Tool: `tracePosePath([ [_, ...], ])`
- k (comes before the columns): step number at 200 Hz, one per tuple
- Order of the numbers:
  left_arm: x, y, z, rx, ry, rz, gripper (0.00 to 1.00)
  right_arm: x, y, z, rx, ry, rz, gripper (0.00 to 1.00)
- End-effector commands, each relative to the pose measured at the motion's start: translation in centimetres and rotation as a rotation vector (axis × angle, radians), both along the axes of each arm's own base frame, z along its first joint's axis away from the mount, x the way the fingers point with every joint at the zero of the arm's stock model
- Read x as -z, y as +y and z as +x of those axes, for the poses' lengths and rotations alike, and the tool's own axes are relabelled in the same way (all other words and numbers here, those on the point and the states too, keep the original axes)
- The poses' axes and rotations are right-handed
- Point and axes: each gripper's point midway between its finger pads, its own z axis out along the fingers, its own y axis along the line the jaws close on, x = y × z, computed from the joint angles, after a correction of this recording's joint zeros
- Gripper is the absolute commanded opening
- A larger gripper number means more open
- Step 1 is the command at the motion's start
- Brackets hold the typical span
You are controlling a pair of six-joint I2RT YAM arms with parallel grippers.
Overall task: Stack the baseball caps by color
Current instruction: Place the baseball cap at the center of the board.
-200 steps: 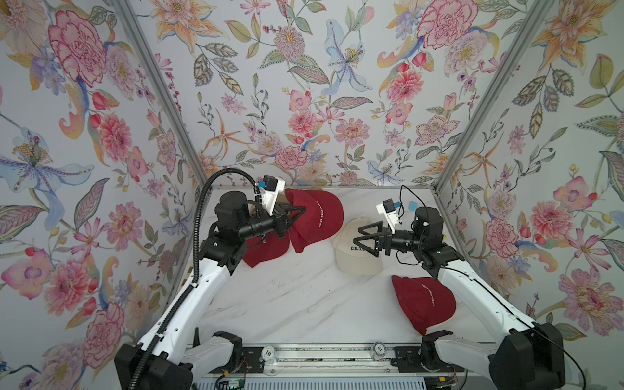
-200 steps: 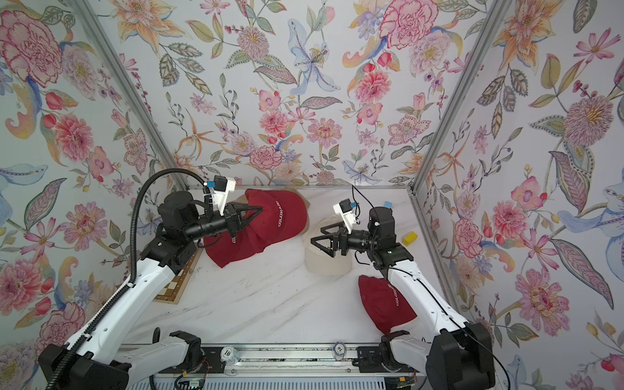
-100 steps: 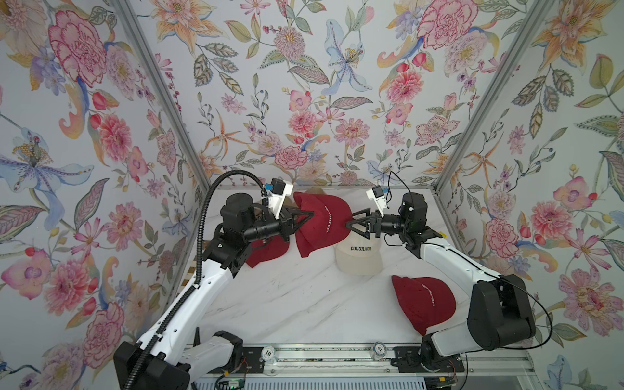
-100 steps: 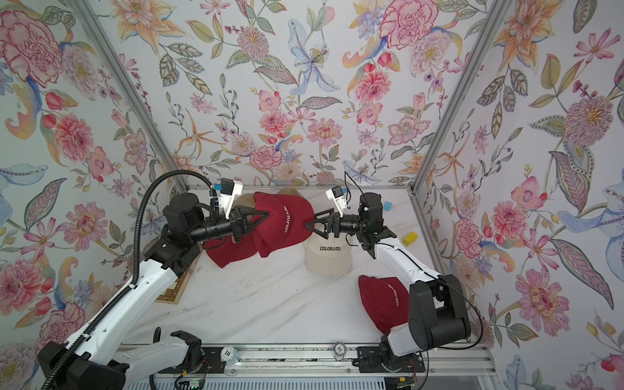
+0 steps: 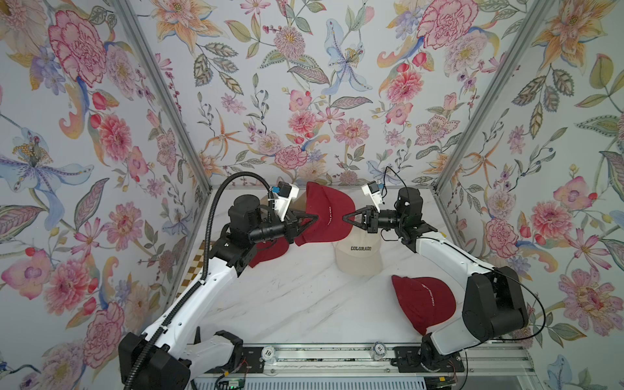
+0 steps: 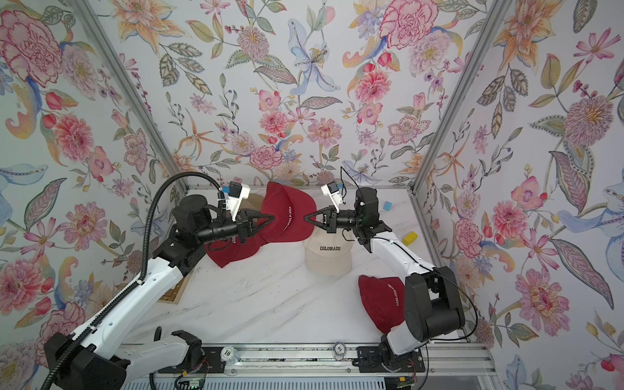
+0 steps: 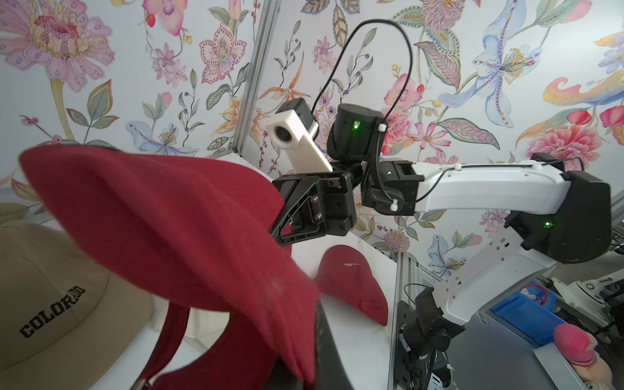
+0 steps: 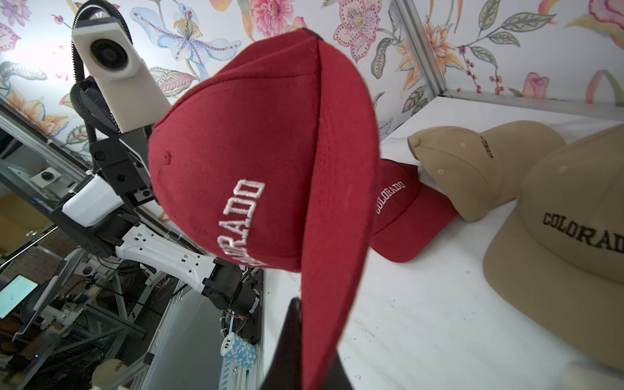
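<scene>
A dark red baseball cap (image 5: 329, 211) (image 6: 287, 211) hangs above the back of the table, held from both sides. My left gripper (image 5: 315, 217) (image 7: 314, 358) is shut on its rear edge, by the strap opening. My right gripper (image 5: 344, 217) (image 8: 315, 364) is shut on its brim (image 8: 334, 236). A second red cap (image 5: 271, 250) lies under the left wrist, a third (image 5: 422, 300) at the front right. A cream cap (image 5: 359, 258) lettered COLORADO sits below the right gripper. Tan caps (image 8: 472, 169) lie at the back, mostly hidden in both top views.
A checkered wooden board (image 6: 174, 293) lies at the table's left edge, under the left arm. A blue block (image 6: 387, 205) and a yellow block (image 6: 410, 238) sit by the right wall. Two poker chips (image 5: 268, 353) stand on the front rail.
My right arm swung from over the cream cap up to the held red cap, and its open jaws shut on the brim. The left arm carried the cap slightly rightward.
</scene>
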Motion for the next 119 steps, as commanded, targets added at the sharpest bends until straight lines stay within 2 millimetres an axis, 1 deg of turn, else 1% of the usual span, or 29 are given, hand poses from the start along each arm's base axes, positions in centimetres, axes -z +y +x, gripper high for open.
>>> tracePosePath([
  [1,0.0,0.3,0.9,-0.033,-0.039,0.033,0.0,-0.8,-1.4,-0.7,0.04,-0.036,-0.028,0.0],
  [2,0.1,0.4,1.0,-0.035,-0.039,0.035,0.0,-0.8,-1.4,-0.8,0.041,-0.037,-0.03,0.0],
  [5,0.3,0.5,1.2,-0.04,-0.034,0.04,0.05,-0.9,-1.6,-0.8,0.046,-0.041,-0.034,0.0],
  [12,0.5,0.8,1.4,-0.048,-0.03,0.05,0.19,-1.4,-2.1,-1.0,0.059,-0.055,-0.041,0.0],
  [17,0.8,1.0,1.5,-0.048,-0.029,0.057,0.34,-1.6,-2.5,-1.1,0.07,-0.064,-0.047,0.0],
  [25,0.8,1.4,1.6,-0.057,-0.035,0.065,0.6,-2.1,-3.0,-1.4,0.079,-0.073,-0.053,0.0],
  [31,0.8,1.7,1.7,-0.066,-0.041,0.07,0.75,-2.4,-3.3,-1.6,0.086,-0.08,-0.056,0.0],
  [41,0.6,2.3,1.7,-0.077,-0.052,0.073,0.93,-2.7,-3.8,-2.1,0.092,-0.093,-0.062,0.0],
  [46,0.5,2.7,1.8,-0.087,-0.057,0.075,0.99,-2.8,-4.0,-2.3,0.095,-0.095,-0.065,0.0],
  [64,0.4,3.7,1.9,-0.107,-0.065,0.082,1.0,-3.3,-4.5,-3.0,0.107,-0.115,-0.068,0.0],
  [86,0.7,4.5,1.9,-0.123,-0.059,0.094,1.0,-3.6,-4.9,-3.7,0.113,-0.126,-0.069,0.0],
  [105,1.3,4.7,1.7,-0.118,-0.047,0.091,1.0,-4.0,-5.2,-4.3,0.115,-0.139,-0.071,0.0],
  [119,1.5,4.3,1.4,-0.088,-0.045,0.065,1.0,-4.2,-5.3,-4.6,0.113,-0.145,-0.073,0.0],
])
